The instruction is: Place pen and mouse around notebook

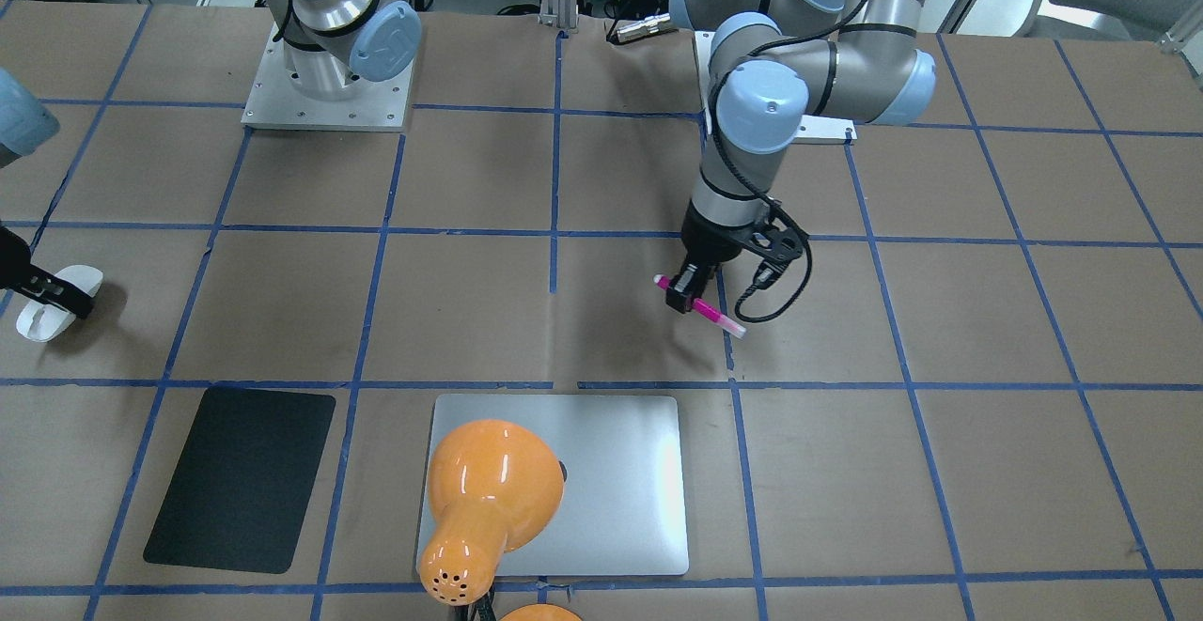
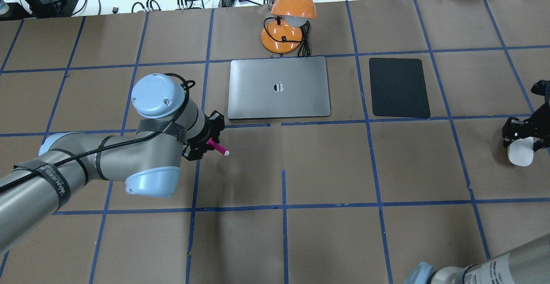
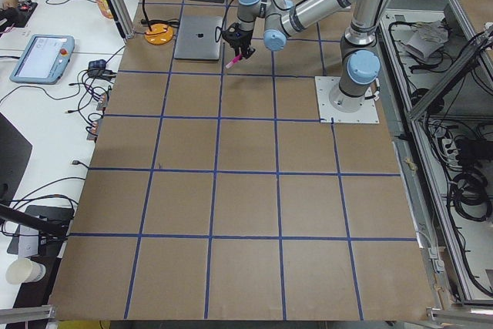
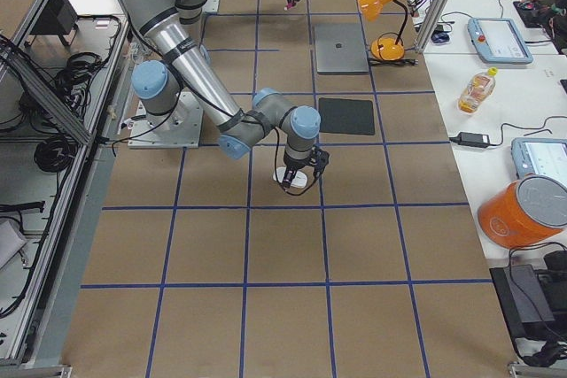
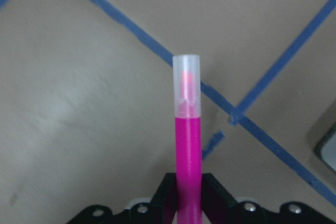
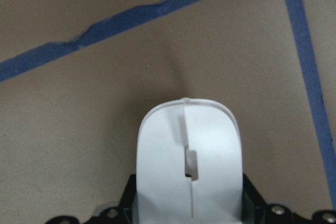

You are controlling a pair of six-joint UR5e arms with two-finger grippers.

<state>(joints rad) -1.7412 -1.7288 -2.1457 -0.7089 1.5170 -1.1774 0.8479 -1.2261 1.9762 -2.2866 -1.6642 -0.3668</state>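
The magenta pen with its pale cap hangs above the brown table, and my left gripper is shut on its middle. It is held short of the silver notebook, near the notebook's corner on my left side. The pen sticks out of the fingers at a slant. The white mouse is far out at the table's right side, with my right gripper shut on its rear end. In the right wrist view the mouse fills the space between the fingers, low over the table.
A black flat mat lies just right of the notebook. An orange desk lamp stands behind the notebook, with its shade leaning over the far edge. Blue tape lines grid the brown table.
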